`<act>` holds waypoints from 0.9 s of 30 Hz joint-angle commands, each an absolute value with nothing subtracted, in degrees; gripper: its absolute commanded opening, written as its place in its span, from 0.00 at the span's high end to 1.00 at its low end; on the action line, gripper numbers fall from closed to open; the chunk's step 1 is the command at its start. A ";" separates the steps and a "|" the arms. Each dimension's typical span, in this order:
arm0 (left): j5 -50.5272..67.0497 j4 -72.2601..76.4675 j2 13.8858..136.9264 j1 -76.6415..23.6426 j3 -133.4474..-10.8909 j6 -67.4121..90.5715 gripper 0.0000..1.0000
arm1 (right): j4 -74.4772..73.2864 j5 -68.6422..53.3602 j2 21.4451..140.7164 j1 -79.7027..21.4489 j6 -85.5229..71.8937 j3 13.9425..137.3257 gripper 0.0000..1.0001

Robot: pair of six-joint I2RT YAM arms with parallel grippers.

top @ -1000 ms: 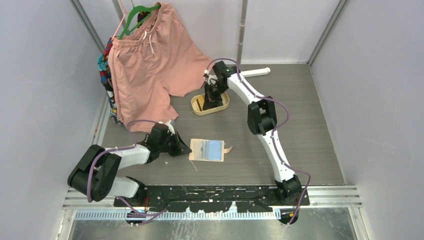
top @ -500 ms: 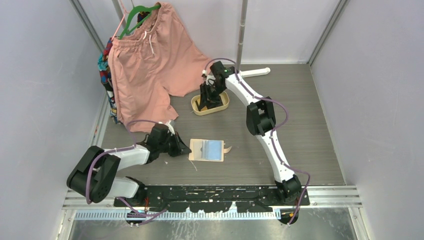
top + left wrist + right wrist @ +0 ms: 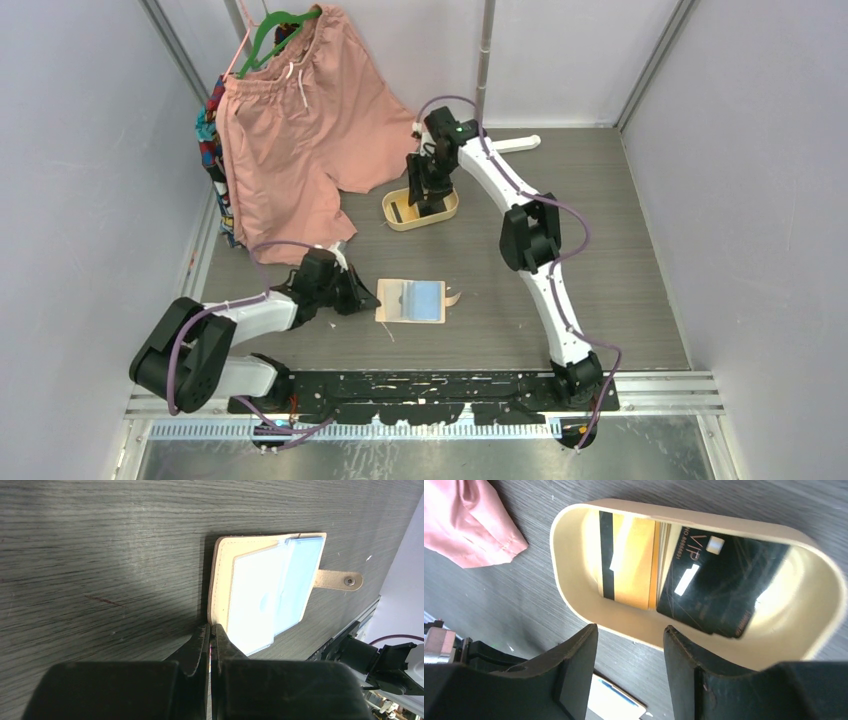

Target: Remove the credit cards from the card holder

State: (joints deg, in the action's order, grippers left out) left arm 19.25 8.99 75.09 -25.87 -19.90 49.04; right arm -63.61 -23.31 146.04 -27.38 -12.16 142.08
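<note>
The beige card holder (image 3: 412,300) lies open on the table, with pale blue sleeves (image 3: 265,595) and a snap tab (image 3: 340,580) on its far side. My left gripper (image 3: 210,630) is shut, its tips against the holder's near beige edge (image 3: 372,297). My right gripper (image 3: 630,629) hangs open just above the oval tan tray (image 3: 393,215), with nothing between its fingers. In the tray (image 3: 561,575) lie several credit cards side by side, among them an orange one (image 3: 629,565) with a black stripe and a black one (image 3: 724,585).
Pink shorts (image 3: 300,130) hang on a green hanger at the back left, reaching down near the tray. A patterned garment (image 3: 212,140) hangs by the left wall. A white bar (image 3: 510,145) lies at the back. Walls close in on both sides.
My right gripper has opened and risen a little above the tray, leaving the black card lying in it. The left arm and the card holder have shifted slightly to the left.
</note>
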 commanded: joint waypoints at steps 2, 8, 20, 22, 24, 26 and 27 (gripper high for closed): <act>14.12 0.44 74.76 -25.86 -17.82 46.23 1.00 | -56.86 -14.86 131.66 -27.55 -13.40 135.84 0.43; 12.10 -3.41 71.00 -25.84 -18.60 45.75 1.00 | -45.75 -13.29 118.00 -28.09 -18.82 119.02 0.41; 12.32 -5.17 67.22 -25.83 -19.90 46.29 1.00 | -42.73 9.70 108.54 -51.40 -22.11 98.27 0.26; 12.37 -5.16 66.90 -25.84 -19.94 46.38 1.00 | -42.07 12.21 109.82 -54.34 -23.52 96.37 0.23; 12.39 -5.31 66.49 -25.84 -19.95 46.41 1.00 | -40.73 12.90 110.80 -56.02 -26.13 94.69 0.22; 12.31 -5.25 65.93 -25.84 -19.61 46.64 1.00 | -38.81 13.22 110.97 -57.20 -29.15 92.69 0.21; 12.29 -5.06 65.66 -25.84 -19.35 46.93 1.00 | -38.02 13.46 111.08 -57.63 -30.50 91.84 0.21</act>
